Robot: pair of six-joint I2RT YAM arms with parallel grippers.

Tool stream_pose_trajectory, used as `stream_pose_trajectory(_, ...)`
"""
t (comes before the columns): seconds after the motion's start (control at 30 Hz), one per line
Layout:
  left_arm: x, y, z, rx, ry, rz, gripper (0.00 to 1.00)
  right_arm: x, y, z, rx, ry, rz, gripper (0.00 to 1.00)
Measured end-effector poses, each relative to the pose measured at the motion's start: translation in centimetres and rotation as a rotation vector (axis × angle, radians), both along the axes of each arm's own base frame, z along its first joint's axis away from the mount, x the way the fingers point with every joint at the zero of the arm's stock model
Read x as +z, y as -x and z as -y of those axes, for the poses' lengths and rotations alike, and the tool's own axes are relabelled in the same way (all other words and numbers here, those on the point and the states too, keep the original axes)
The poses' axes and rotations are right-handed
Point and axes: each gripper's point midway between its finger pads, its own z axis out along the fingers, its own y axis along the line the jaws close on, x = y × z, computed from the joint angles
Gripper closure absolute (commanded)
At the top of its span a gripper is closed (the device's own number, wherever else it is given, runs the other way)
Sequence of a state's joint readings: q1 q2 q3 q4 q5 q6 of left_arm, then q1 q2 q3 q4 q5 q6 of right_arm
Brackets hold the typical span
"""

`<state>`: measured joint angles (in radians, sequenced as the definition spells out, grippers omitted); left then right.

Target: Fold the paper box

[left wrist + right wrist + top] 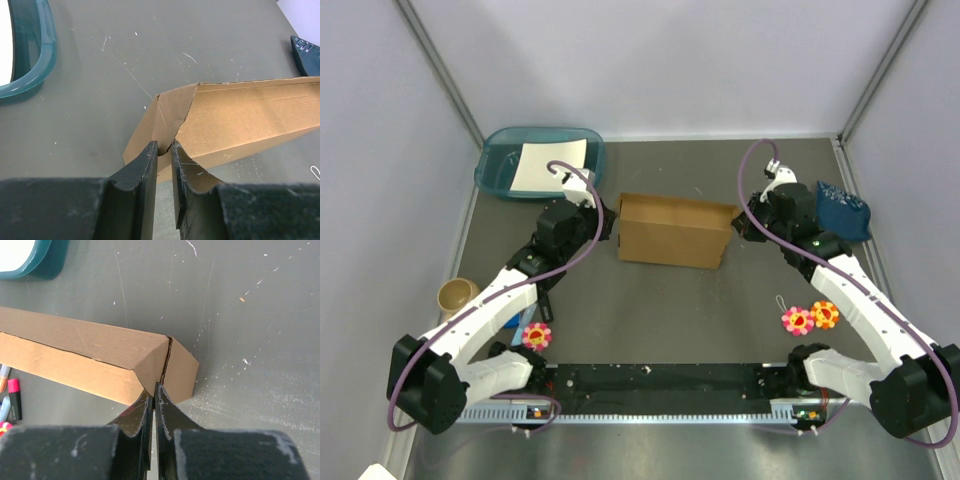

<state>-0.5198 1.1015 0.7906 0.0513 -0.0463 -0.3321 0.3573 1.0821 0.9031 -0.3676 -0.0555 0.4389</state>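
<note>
brown corrugated cardboard box (675, 232) runs left-right, a hand at each end: left hand (164, 150) barely parted, right hand (154, 390) pressed together.

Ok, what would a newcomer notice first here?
The brown paper box mid-table, with a gripper at each end: the left gripper, jaws slightly apart, at one corner flap, the right gripper shut against the opposite corner. A teal tray holding a white sheet sits at far left.
</note>
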Motion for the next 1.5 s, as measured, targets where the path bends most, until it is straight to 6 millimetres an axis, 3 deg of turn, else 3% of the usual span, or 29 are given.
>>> stream_pose_trajectory(0.23,0.5,-0.3,0.1,-0.003,0.003,0.024,0.73,0.0,0.0,-0.1,0.002,0.006,0.003,1.0)
stream_pose_trajectory(0.43,0.5,-0.5,0.3,-0.007,0.005,0.032,1.0,0.0,0.2,-0.4,0.014,0.015,0.008,1.0)
stream_pose_trajectory(0.8,1.0,-0.3,1.1,-0.051,0.02,0.025,1.0,0.0,-0.1,0.0,-0.002,0.046,0.023,1.0)
stream_pose_trajectory(0.87,1.2,-0.2,1.2,-0.057,0.022,0.019,0.87,0.0,-0.2,0.1,-0.008,0.05,0.025,1.0)
stream_pose_trajectory(0.97,1.2,-0.1,1.1,-0.056,0.019,0.011,0.76,0.0,-0.2,0.2,-0.01,0.052,0.027,1.0)
stream_pose_trajectory(1.1,1.1,-0.2,1.1,-0.05,0.02,0.013,0.72,0.0,-0.1,0.1,-0.005,0.054,0.03,1.0)
stream_pose_trajectory(1.37,-0.7,-0.4,0.4,-0.011,0.003,0.002,0.72,0.0,0.1,-0.2,0.008,0.054,0.032,1.0)
stream_pose_trajectory(1.5,-0.7,-0.9,0.3,0.003,0.007,0.012,0.88,0.0,0.1,-0.2,0.009,0.053,0.033,1.0)
